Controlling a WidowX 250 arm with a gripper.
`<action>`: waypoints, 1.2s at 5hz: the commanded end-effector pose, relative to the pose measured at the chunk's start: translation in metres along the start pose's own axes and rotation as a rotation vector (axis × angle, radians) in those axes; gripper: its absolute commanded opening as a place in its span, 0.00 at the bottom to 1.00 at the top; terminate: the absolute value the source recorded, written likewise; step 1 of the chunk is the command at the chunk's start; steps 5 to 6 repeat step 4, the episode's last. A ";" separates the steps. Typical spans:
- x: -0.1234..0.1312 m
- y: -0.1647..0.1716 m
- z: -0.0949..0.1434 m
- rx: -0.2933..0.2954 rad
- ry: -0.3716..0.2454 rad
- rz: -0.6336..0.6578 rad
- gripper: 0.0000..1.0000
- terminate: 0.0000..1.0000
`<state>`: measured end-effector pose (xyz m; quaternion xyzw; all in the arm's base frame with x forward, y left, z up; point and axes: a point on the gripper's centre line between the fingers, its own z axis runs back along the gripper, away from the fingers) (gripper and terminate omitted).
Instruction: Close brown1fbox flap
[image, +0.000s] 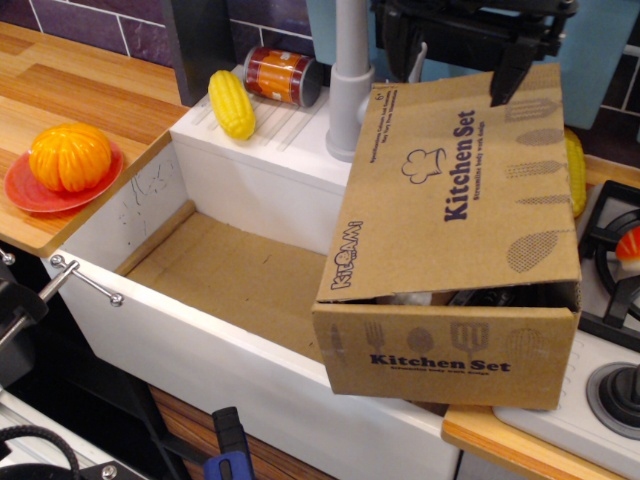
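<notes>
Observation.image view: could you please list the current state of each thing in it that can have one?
flap: down over the box, front edge slightly raised, a gap left.
brown1fbox: nearly shut, contents just visible through the gap.
gripper: above the flap's far edge; open.
can: lying on its side.
sink: no water showing, cardboard sheet on its floor.

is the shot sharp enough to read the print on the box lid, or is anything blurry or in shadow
In the observation.image view the flap is sharp, its "Kitchen Set" print readable; the gap under its front edge on the brown1fbox lies in dark shadow, the contents just visible; the gripper at the top is dark and low in detail.
</notes>
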<state>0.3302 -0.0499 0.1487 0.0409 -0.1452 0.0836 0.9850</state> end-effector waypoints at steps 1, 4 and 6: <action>0.005 -0.013 -0.006 -0.092 0.000 0.061 1.00 0.00; -0.005 -0.021 -0.024 -0.198 0.002 0.172 1.00 1.00; -0.005 -0.021 -0.024 -0.198 0.002 0.172 1.00 1.00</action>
